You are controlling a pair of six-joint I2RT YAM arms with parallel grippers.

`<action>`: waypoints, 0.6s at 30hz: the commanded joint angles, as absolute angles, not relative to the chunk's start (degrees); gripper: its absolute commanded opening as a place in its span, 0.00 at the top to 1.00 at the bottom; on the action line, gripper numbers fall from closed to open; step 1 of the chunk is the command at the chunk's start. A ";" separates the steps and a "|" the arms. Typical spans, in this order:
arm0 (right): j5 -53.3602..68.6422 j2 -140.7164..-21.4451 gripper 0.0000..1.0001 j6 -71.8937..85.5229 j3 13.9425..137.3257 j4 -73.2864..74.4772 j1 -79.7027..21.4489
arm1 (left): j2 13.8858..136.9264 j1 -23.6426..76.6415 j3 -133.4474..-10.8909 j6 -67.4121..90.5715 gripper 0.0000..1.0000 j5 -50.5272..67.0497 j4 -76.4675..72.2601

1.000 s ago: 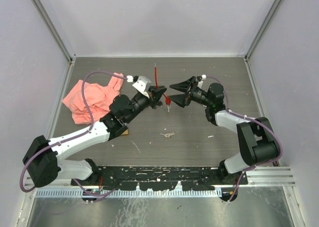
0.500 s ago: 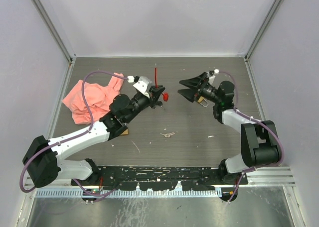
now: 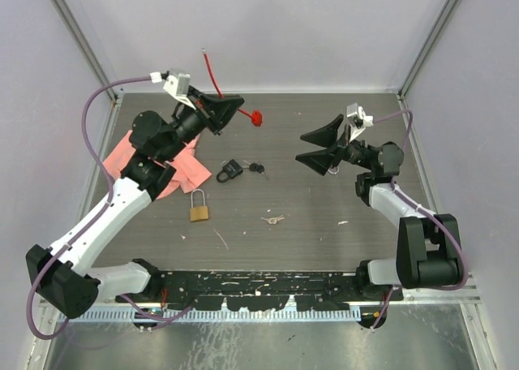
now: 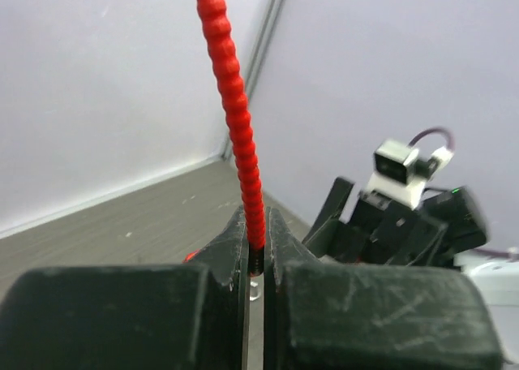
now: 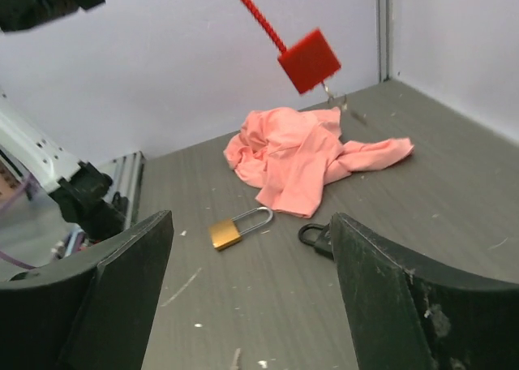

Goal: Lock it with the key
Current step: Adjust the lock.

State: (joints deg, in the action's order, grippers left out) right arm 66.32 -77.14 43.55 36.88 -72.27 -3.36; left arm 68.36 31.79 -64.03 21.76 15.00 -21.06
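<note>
- Left claw (image 3: 238, 103), high over the cloth (image 5: 296, 167), pinches a red cord (image 4: 236, 118).
- I see a brass lock (image 3: 198, 208) and a black lock (image 3: 228, 172) with keys (image 3: 256, 169) mid-table.
- Right claw (image 3: 302, 147) is spread, holding nothing.

Cord (image 4: 235, 118) — red plastic, ribbed like beads, slightly glossy. Tag (image 5: 309, 60): thick, blocky red plastic, matt. Cloth (image 5: 304, 163) is soft pink fabric, crumpled. Brass padlock (image 3: 199, 211) has a yellow metal body and a shiny silvery shackle; black padlock (image 3: 228, 172) looks matt. Table (image 3: 324, 216) — dark wood-grain, matt, scuffed. Left fingers (image 4: 113, 313) and right fingers (image 5: 405, 305): black plastic, matt, finely scratched.
</note>
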 commanded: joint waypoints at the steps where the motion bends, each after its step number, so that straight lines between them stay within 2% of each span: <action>1: 67.35 -77.80 0.17 34.05 39.13 -83.30 -4.88 | 66.61 31.47 -68.97 33.38 1.00 19.71 -23.81; 9: 60.24 -79.05 0.20 36.04 45.90 -87.57 -7.10 | 67.99 31.47 -70.57 43.19 1.00 20.14 -31.07; 13: 62.73 -79.63 0.31 42.44 46.37 -94.85 -7.12 | 68.40 31.47 -70.73 45.78 1.00 21.53 -33.17; 18: 64.15 -77.04 0.40 43.31 44.39 -94.62 -8.06 | 67.96 31.46 -70.21 46.48 1.00 22.14 -34.18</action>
State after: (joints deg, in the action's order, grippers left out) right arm 63.16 -79.42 41.25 44.66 -86.21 -7.11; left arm 69.04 31.44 -67.55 43.94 20.64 -27.33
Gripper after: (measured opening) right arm 0.624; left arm 0.034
